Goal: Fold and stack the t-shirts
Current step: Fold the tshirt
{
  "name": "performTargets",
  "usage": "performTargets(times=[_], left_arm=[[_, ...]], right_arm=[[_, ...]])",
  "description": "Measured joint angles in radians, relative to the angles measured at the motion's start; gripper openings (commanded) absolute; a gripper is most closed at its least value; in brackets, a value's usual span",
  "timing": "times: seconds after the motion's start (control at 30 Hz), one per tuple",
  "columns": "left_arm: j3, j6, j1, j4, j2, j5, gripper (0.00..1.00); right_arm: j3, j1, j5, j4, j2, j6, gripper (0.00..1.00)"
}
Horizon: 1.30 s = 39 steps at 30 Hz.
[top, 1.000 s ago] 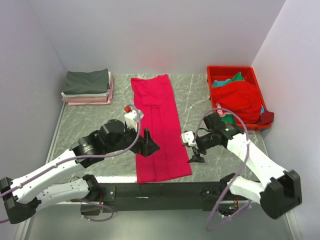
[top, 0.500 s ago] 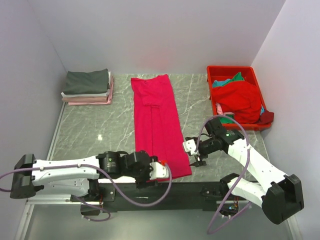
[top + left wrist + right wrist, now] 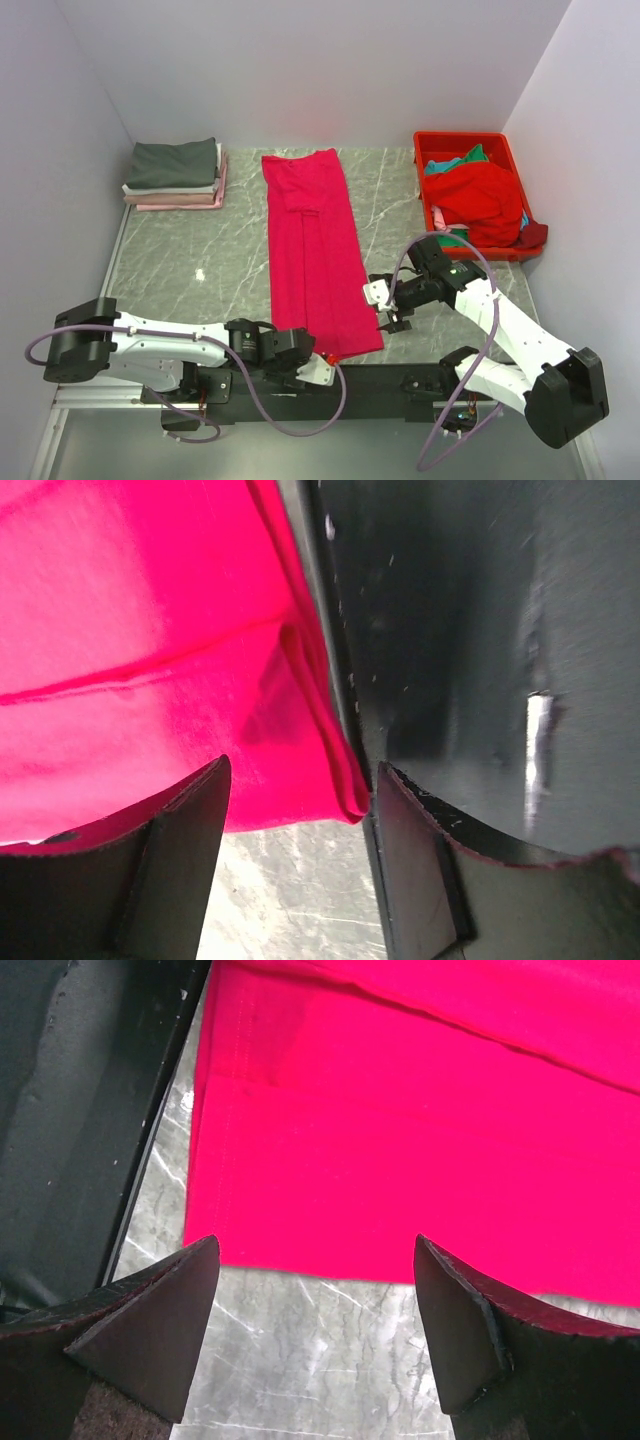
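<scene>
- Top view: the crimson-pink t-shirt (image 3: 312, 250) lies as a long folded strip down the middle of the bench (image 3: 190, 250). Folded t-shirts (image 3: 175, 175) are stacked at upper left, and loose t-shirts (image 3: 480, 200) fill the red bin (image 3: 440, 138) at upper right. The left claw (image 3: 312, 360) sits at the strip's bottom edge. The right claw (image 3: 388, 318) is just beside its lower right side.
- Left wrist view: the left claw is spread. The shirt's folded corner lies between its fingers (image 3: 180, 830), close to the right-hand one, not pinched.
- Right wrist view: the right claw is spread wide, over the shirt's edge and bare bench.
</scene>
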Motion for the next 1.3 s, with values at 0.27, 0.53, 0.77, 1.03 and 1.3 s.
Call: performTargets(times=[0.27, 0.53, 0.77, 1.03, 1.3], left_arm=[[-0.041, 0.019, 0.000, 0.076, 0.027, -0.035, 0.50], [-0.069, 0.019, 0.012, 0.102, 0.035, 0.007, 0.30], [-0.069, 0.019, 0.037, 0.119, 0.023, 0.075, 0.09], [-0.070, 0.045, 0.116, 0.131, -0.011, 0.024, 0.04], [-0.076, 0.043, 0.127, 0.134, -0.045, 0.028, 0.02]], right_arm=[[-0.002, 0.002, 0.001, 0.014, 0.000, 0.018, 0.84], [-0.022, 0.042, 0.011, 0.010, 0.000, -0.002, 0.84], [-0.061, 0.166, 0.085, 0.021, 0.005, 0.003, 0.83], [-0.069, 0.212, 0.128, 0.042, 0.014, 0.011, 0.82], [-0.180, 0.392, 0.290, 0.131, 0.026, 0.055, 0.76]])
